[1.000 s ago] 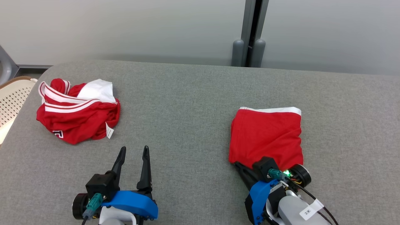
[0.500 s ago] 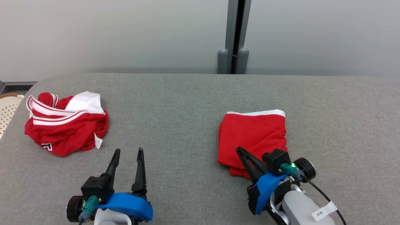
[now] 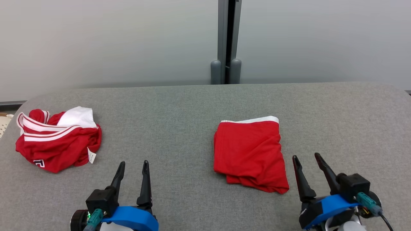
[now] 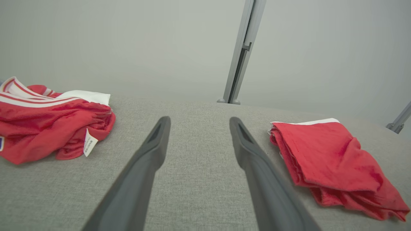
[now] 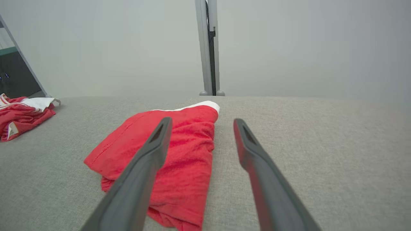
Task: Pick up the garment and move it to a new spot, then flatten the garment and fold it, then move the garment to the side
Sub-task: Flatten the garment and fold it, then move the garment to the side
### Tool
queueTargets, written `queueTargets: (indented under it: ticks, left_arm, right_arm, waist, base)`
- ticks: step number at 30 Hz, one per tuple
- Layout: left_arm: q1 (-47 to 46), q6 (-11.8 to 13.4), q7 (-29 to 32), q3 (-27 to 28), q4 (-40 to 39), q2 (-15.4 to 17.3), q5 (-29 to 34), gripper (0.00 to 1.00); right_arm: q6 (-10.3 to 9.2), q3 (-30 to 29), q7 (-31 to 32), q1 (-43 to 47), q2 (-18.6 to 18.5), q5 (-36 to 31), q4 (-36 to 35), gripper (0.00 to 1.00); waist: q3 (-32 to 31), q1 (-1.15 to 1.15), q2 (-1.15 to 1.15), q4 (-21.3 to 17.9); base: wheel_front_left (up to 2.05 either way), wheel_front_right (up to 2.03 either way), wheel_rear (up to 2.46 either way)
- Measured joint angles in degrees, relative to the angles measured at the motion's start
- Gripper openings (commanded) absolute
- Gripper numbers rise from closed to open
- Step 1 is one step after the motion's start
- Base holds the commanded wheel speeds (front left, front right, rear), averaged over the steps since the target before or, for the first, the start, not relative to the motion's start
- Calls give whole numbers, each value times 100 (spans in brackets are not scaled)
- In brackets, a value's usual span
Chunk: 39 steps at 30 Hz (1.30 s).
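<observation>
Folded garment [image 3: 249, 154]: a red piece with a white band [image 3: 250, 120] along its far edge. It lies right of centre in the head view, stacked into a rough rectangle, with loose layers poking out at its near corner.
Right hand [image 3: 305, 156]: lower right of the frame, fingers apart and holding nothing. It sits just beside the folded garment's near right corner and does not touch it.
Left hand [image 3: 134, 162]: lower left of the frame, fingers apart and empty, over bare table [image 3: 179, 106] between the two red pieces.
Crumpled garment [image 3: 57, 141]: a red and white striped heap at the left edge, not folded.
Stage, as judged: the fold looks finished. Whether this spot counts as "the side" cannot be told.
Handling, as judged: the cloth is light, soft and limp, with no stiffness to keep its shape. It would probably drag on the grey woven table cover rather than slide.
Where to hold, as judged: pinch through every layer at the near edge. Lifting only the top layer would likely open the fold.
</observation>
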Motion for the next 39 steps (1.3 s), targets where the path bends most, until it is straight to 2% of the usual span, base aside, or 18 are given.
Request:
queueTargets:
  ticks: [8,28,35,39]
  left_arm:
    - [233,-25,-1,188,46,-33,90,100]
    - [354,-119,-1,348,62,-168,200,100]
    - [327,-126,-1,350,56,-208,226,100]
    - [229,-164,-1,342,38,-230,241,100]
  right_arm:
    - [0,-231,0,375,3,175,-312,100]
    - [0,-280,0,363,3,96,-160,100]
    - [0,-260,41,-121,4,-214,2,100]
    - [0,-343,676,-757,2,-348,170,100]
  waist:
    - [74,0,0,-35]
    - [194,0,0,44]
    - [283,1,0,47]
    - [405,1,0,75]
  base:
    - [0,0,0]
    - [0,0,0]
    - [0,0,0]
    - [0,0,0]
